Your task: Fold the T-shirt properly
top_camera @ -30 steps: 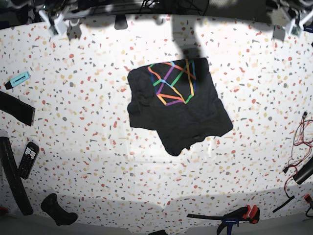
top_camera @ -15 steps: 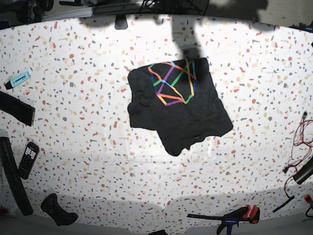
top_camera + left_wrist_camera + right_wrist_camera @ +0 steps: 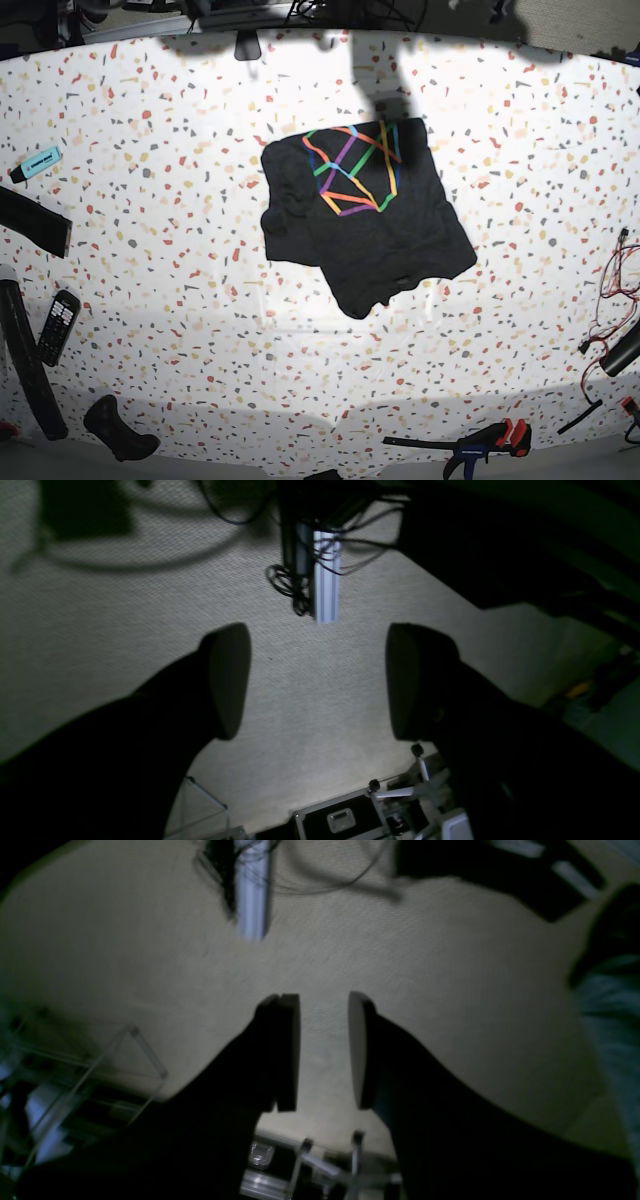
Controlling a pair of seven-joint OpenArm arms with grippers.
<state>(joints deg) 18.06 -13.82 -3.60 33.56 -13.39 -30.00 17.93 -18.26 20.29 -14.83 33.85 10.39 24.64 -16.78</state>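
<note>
T-shirt (image 3: 362,215) lies folded mid-table (image 3: 150,250), print up at its far end, long axis skewed toward the near right. Left gripper (image 3: 317,680) is part open and empty; right gripper (image 3: 324,1050) is part open, empty. Both face dim floor; both just show at the top edge of the base view.

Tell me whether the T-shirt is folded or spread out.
Folded. The T-shirt lies as a compact, layered block on the table, colour print facing up, edges uneven.

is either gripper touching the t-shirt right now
No, the T-shirt lies alone on the speckled table in the base view, and both wrist views show empty grippers aimed at carpeted floor.
</note>
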